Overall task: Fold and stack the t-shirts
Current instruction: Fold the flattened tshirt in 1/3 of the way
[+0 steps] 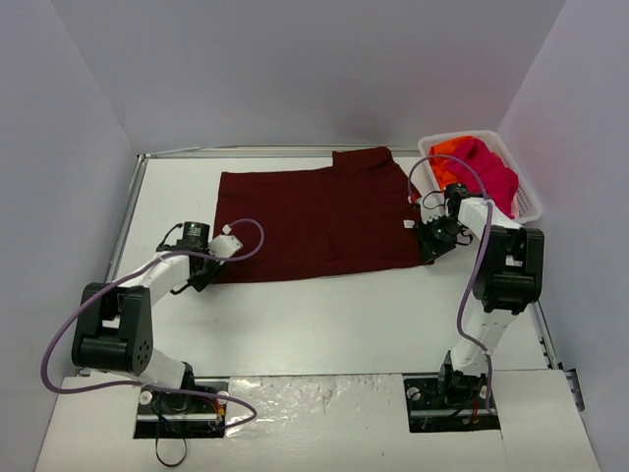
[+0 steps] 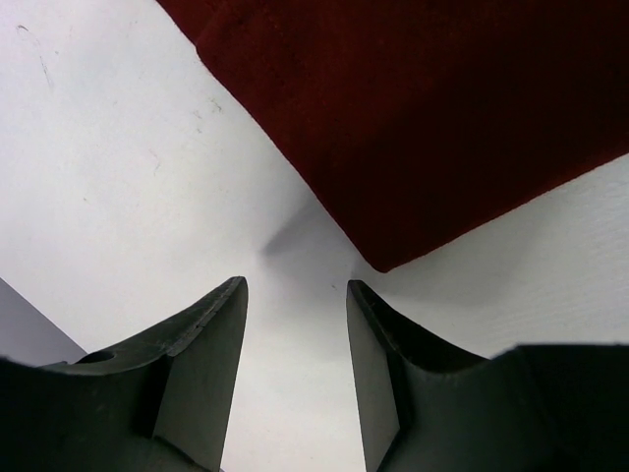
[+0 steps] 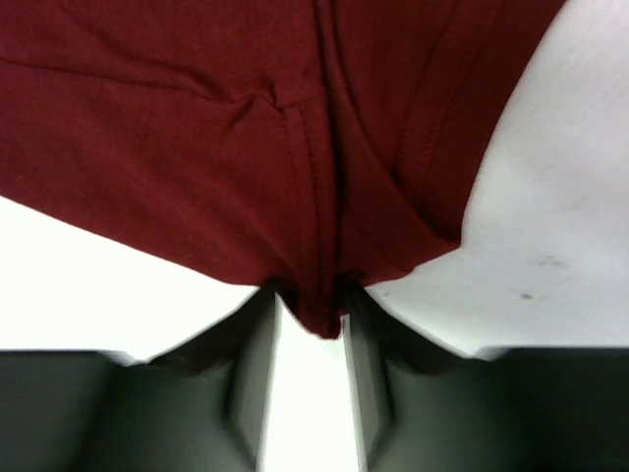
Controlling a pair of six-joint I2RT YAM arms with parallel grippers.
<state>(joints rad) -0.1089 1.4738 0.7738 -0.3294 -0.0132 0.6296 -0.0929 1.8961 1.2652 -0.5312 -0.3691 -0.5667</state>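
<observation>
The dark maroon t-shirt (image 1: 314, 221) lies spread flat across the middle of the table, with a small white label (image 1: 406, 225) at its right edge. My left gripper (image 1: 206, 273) is low by the shirt's near left corner. In the left wrist view that gripper (image 2: 295, 285) is open over bare table, and the cloth corner (image 2: 442, 118) lies just beyond its fingertips. My right gripper (image 1: 429, 246) is at the shirt's near right corner. In the right wrist view it (image 3: 310, 300) is shut on a bunched seam fold of the maroon cloth (image 3: 197, 147).
A white lattice basket (image 1: 531, 206) stands at the back right, holding a bright pink shirt (image 1: 486, 167) and an orange one (image 1: 447, 149). Grey walls close in the table on three sides. A raised rail runs along the table's left edge.
</observation>
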